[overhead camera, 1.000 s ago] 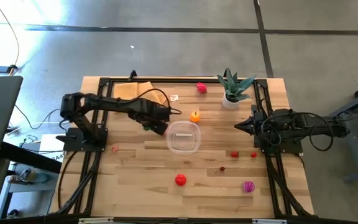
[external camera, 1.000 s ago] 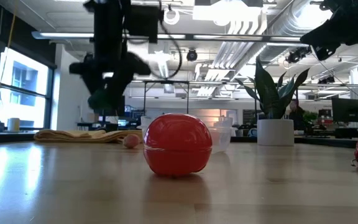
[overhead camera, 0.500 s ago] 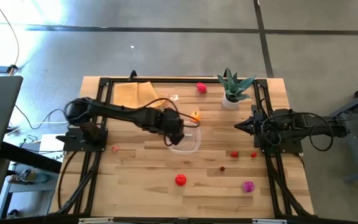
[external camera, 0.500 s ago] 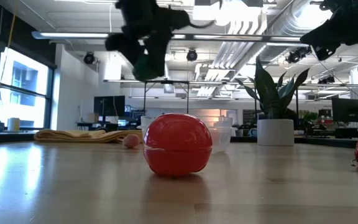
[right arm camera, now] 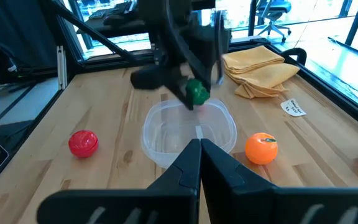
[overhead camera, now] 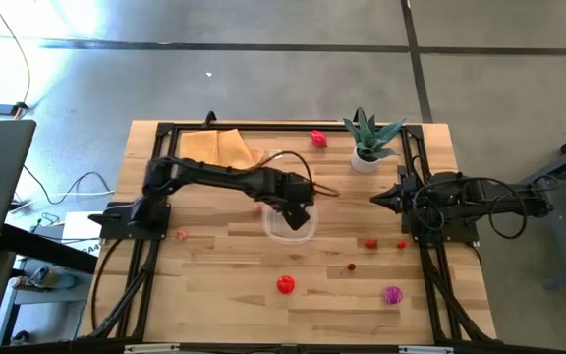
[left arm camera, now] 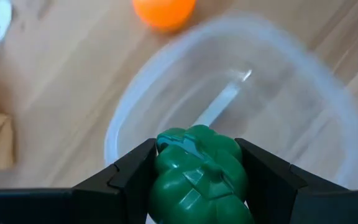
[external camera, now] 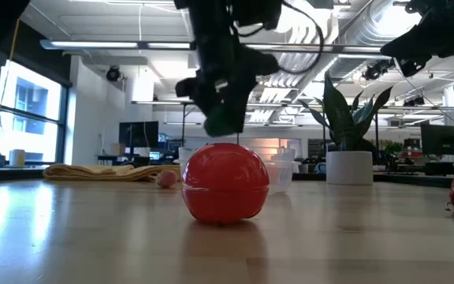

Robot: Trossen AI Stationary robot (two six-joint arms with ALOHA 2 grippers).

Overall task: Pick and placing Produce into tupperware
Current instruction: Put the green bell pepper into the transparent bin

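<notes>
My left gripper [overhead camera: 298, 209] hangs over the clear tupperware [overhead camera: 281, 234], shut on a green toy vegetable [left arm camera: 197, 177], which also shows in the right wrist view [right arm camera: 197, 93] and the low view [external camera: 223, 122]. The tupperware [left arm camera: 129, 106] rests flat on the table with nothing in it. An orange fruit [left arm camera: 164, 9] lies just beyond its far rim. A red ball [overhead camera: 284, 285] lies toward the near edge. My right gripper [overhead camera: 373, 200] waits shut at the table's right, clear of everything. My left gripper pinches the green vegetable by its two opposite sides [left arm camera: 161, 171] between its two fingers [left arm camera: 129, 174]. The fingers point steeply down from above. The piece hangs lifted clear, above the tupperware's open top.
A potted plant [overhead camera: 367, 138] stands at the far right and a folded tan cloth [overhead camera: 214, 147] lies at the far left. Loose pieces lie about: a red one [overhead camera: 318, 139] at the far edge, small red ones [overhead camera: 370, 243], a magenta one [overhead camera: 392, 294].
My left gripper has swung toward the table's right edge, from left of the tupperware to above it, carrying the green vegetable clear of the table. Its wrist has rolled on the way. The grip has stayed shut on the piece.
</notes>
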